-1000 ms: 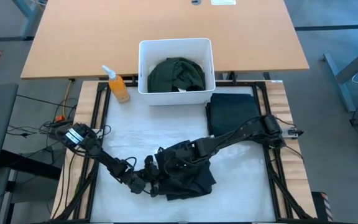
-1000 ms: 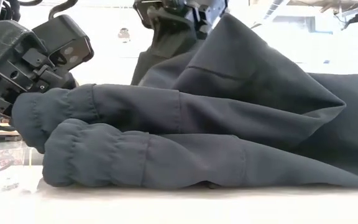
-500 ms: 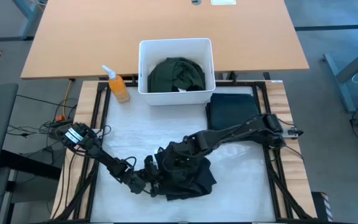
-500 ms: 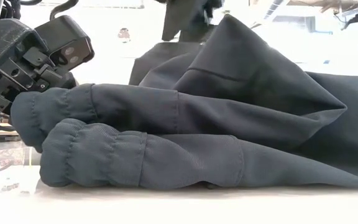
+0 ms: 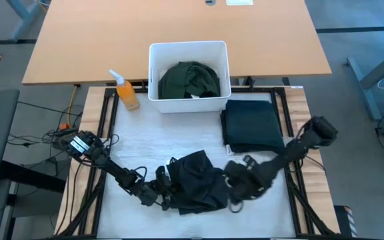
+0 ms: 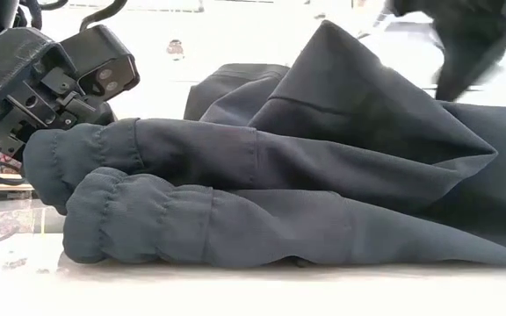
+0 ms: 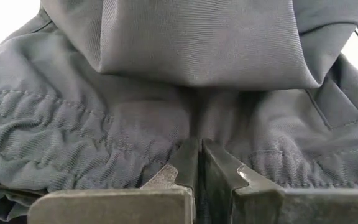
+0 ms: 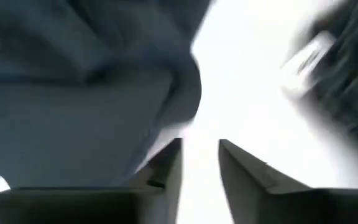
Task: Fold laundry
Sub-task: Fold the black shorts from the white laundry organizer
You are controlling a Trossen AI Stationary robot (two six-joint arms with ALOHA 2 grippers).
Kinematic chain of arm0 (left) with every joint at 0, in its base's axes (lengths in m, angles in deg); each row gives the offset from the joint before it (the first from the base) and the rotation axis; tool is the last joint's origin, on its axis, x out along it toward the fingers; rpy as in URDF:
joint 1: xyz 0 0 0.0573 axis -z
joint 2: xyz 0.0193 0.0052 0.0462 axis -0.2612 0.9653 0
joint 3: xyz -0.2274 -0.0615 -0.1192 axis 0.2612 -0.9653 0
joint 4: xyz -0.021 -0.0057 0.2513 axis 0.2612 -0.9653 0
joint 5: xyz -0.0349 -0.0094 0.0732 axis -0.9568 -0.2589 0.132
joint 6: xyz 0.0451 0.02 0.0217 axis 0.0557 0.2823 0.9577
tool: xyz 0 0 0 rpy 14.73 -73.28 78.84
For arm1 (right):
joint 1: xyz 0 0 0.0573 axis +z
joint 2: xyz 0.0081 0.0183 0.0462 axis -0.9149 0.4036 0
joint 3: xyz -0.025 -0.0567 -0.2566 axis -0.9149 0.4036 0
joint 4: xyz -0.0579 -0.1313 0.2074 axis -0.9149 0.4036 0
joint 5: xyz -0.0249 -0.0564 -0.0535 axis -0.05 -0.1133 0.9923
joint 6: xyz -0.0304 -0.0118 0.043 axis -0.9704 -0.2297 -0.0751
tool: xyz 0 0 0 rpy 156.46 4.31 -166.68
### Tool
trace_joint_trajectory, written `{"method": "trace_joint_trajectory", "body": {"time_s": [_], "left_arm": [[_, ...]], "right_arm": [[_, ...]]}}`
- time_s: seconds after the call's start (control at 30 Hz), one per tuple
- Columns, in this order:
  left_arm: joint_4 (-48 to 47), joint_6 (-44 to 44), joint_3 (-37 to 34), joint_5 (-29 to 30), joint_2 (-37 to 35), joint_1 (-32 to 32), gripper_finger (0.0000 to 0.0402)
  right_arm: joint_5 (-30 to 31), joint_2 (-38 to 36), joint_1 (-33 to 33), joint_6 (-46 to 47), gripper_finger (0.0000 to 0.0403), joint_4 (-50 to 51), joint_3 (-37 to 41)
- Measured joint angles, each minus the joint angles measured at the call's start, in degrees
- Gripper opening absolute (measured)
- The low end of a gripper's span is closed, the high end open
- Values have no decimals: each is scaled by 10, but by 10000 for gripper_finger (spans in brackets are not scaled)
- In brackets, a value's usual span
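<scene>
Black garment (image 5: 195, 181) lies bunched near the front middle of the table (image 5: 145, 143), sleeves stacked one on the other in the low view, cuffs toward the left arm

Left gripper (image 5: 157, 195) sits low at the garment's left edge. In its wrist view the fingers (image 7: 219, 165) are pressed together with a fold of cloth nipped in the slit, just behind the gathered cuff. Judgement: it pins that end so the cloth cannot slide while the other arm works

Right gripper (image 5: 235, 197) is at the garment's right edge, near the front of the table. Its wrist view shows the fingers (image 8: 166, 165) a narrow way apart, bare table showing through the gap, nothing between them. Dark cloth hangs just beside one finger; whether it touches, cannot tell. Judgement: it is placed to take a new hold on the right side for the next fold

Other laundry: a folded dark garment (image 5: 252, 123) lies flat at the far right of the table, clear of the working area. A green garment (image 5: 189, 80) is heaped in the white bin (image 5: 153, 63) at the far edge, not yet started. Spray bottle (image 5: 124, 90) stands left of the bin

Fold looks part done: body still humped, sleeves not squared
</scene>
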Motion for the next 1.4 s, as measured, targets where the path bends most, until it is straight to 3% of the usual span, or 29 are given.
{"method": "trace_joint_trajectory", "body": {"time_s": [0.13,0.2,0.37,0.57,0.8,0.97,1.1,1.23,1.4], "left_arm": [[0,-4,0,-9,0,0,4],[0,-10,0,-15,0,-1,4],[1,-24,0,-20,0,-5,4],[1,-37,1,-29,0,-13,4],[10,-36,0,-51,0,-19,4],[-10,-27,0,-70,-27,-19,4],[-99,-19,-1,-77,-93,-16,4],[-188,-17,-1,-28,-185,-3,4],[-243,7,-1,26,-260,7,4]], "right_arm": [[-2,-29,28,76,35,-117,127],[-1,-30,34,85,15,-172,165],[8,-23,32,32,30,-312,191],[35,-20,20,-100,10,-424,169],[-15,56,-1,-271,18,-562,116],[-68,113,-13,-402,19,-548,39],[-113,127,-16,-466,19,-432,-30],[-107,109,-8,-488,19,-315,-64],[-66,69,6,-491,19,-294,-41]]}}
